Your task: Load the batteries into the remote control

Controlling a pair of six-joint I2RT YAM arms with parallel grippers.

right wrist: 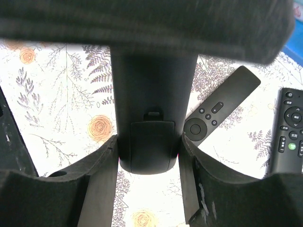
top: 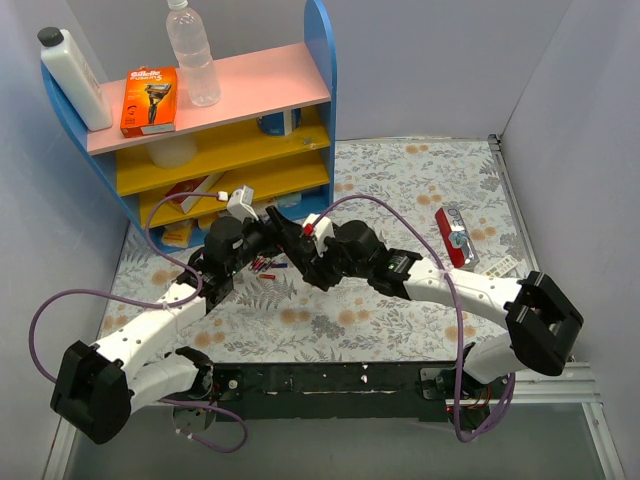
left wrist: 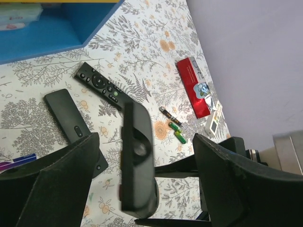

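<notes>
Here we see two robot arms meeting over a table (left wrist: 142,28) covered in a floral cloth. The right gripper (right wrist: 149,142) is pinching a black remote control (right wrist: 151,94) by its lower end, one finger pressed to each long edge, holding it clear of the table. The remote's back faces the right wrist camera, and its battery cover is in place. The left gripper (left wrist: 147,137) is spread wide, with a finger on either side of the same remote and a gap showing on both sides, so it touches nothing. The batteries (left wrist: 176,131) lie loose on the cloth beyond the held remote: two green cells side by side and a darker one just beside them, near a red packet (left wrist: 194,92). Two other remotes rest flat on the table, one covered in buttons (left wrist: 99,85) and one slim and plain (left wrist: 71,118).
</notes>
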